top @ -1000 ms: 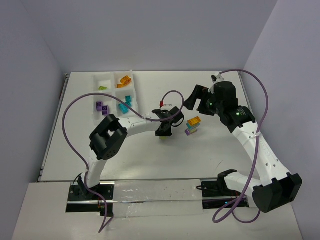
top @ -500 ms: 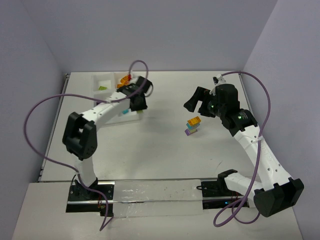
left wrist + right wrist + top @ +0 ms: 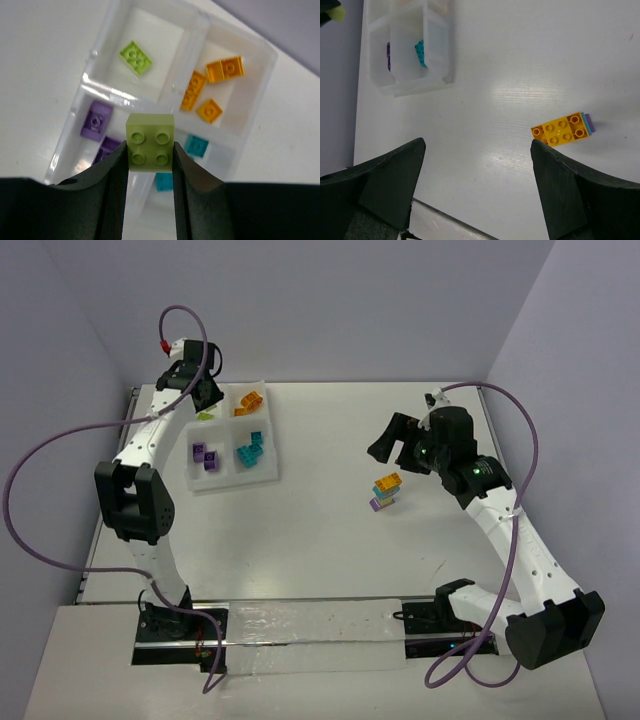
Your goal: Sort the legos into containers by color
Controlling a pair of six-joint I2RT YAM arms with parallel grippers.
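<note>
My left gripper (image 3: 149, 150) is shut on a lime green brick (image 3: 150, 138) and holds it above the white tray (image 3: 95, 82); in the top view it (image 3: 203, 392) hangs over the tray's far left corner. The tray (image 3: 231, 476) holds a lime brick (image 3: 135, 56), orange bricks (image 3: 223, 68), purple bricks (image 3: 95, 120) and teal bricks (image 3: 197, 146), one colour per compartment. My right gripper (image 3: 477, 150) is open and empty above the table. A clump with orange on top and teal and purple below (image 3: 563, 129) lies under its right finger; it shows mid-table in the top view (image 3: 385, 490).
The tray also shows at the top left of the right wrist view (image 3: 407, 50). Purple cables loop from both arms. Grey walls close in the table on the far, left and right sides.
My left arm has swung from mid-table, by the clump, left and back to over the tray's far left corner. The right gripper has barely moved.
</note>
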